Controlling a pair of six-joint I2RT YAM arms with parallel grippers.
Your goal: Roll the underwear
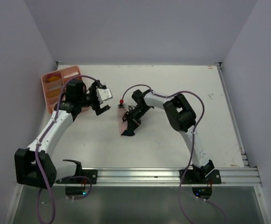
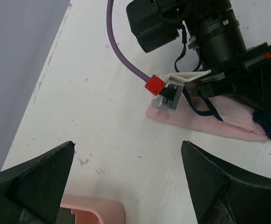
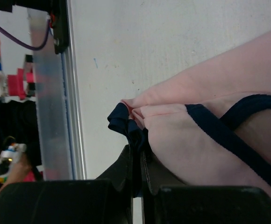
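The pale pink underwear (image 1: 123, 122) with dark edging lies folded in a narrow strip at the table's middle. My right gripper (image 1: 130, 125) is down on it and shut on its dark-edged near end (image 3: 126, 122); in the right wrist view the fingers (image 3: 150, 168) pinch the bunched dark trim and pink cloth (image 3: 210, 79). My left gripper (image 1: 106, 97) is open and empty, hovering left of the strip. In the left wrist view its jaws (image 2: 128, 144) stand wide apart over bare table, with the pink strip (image 2: 205, 122) beyond them. The olive-brown underwear is out of view.
A pink plastic compartment tray (image 1: 49, 91) sits at the back left, its corner (image 2: 96, 207) just under my left gripper. The aluminium rail (image 1: 173, 175) runs along the near edge. Grey walls close in on three sides.
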